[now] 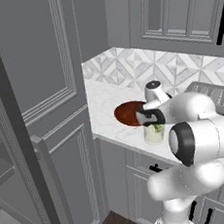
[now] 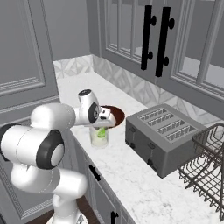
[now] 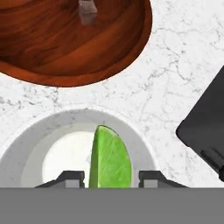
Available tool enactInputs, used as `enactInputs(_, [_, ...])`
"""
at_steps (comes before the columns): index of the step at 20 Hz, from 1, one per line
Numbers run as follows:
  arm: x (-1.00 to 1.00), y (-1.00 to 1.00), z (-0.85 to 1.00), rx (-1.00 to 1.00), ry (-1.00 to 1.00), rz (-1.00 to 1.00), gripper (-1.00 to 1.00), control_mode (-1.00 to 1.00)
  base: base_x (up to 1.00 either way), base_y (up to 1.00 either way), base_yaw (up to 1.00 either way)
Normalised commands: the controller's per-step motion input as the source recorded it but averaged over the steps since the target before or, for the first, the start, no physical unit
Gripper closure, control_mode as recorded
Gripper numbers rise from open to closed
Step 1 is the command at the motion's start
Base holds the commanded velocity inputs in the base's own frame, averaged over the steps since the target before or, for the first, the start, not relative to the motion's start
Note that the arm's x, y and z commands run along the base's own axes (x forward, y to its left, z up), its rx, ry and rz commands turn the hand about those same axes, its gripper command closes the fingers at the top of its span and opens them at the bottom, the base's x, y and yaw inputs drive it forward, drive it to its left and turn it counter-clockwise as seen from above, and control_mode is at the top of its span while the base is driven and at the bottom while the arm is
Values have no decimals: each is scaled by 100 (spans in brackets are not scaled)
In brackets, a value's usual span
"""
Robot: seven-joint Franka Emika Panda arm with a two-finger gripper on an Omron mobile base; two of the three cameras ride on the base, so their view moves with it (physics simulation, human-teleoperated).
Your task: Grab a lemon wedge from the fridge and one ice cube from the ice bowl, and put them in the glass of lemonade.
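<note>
This is a home kitchen, rendered rather than real. A white marble counter [image 2: 131,175] runs into a corner, backed by a grey-and-white patterned tile wall [image 1: 168,69]. Panelled grey cabinets [image 1: 39,58] stand beside it, and glass-fronted upper cabinets with black handles [image 2: 153,39] hang over the counter's back edge. Drawers with black pulls [image 2: 94,173] sit under the front edge. On the counter, a grey four-slot toaster [image 2: 164,131] and, at the right end, a dark wire dish rack [image 2: 205,153]. Near the front edge, a glass [image 1: 154,134] with a green wedge [image 3: 109,159] in it, and behind the glass a wooden bowl.
</note>
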Motion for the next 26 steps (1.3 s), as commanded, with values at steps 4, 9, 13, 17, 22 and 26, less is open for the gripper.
enactInputs(4, [13, 4, -1, 0, -9, -5, -100, -100, 0, 0, 0])
enactInputs(9, [2, 2, 37, 0, -10, -7, -100, -100, 0, 0, 0])
enactInputs(13, [-84, 0, 81, 0, -20, -1, -100, -100, 0, 0, 0])
enactInputs(17, [-100, 0, 71, 0, -25, 0, -100, -100, 0, 0, 0])
enactInputs(22, [-100, -14, 44, 2, -46, 0, -100, -100, 0, 0, 0])
enactInputs(26, [-80, -28, 16, 25, -45, 2, -100, -100, 0, 0, 0])
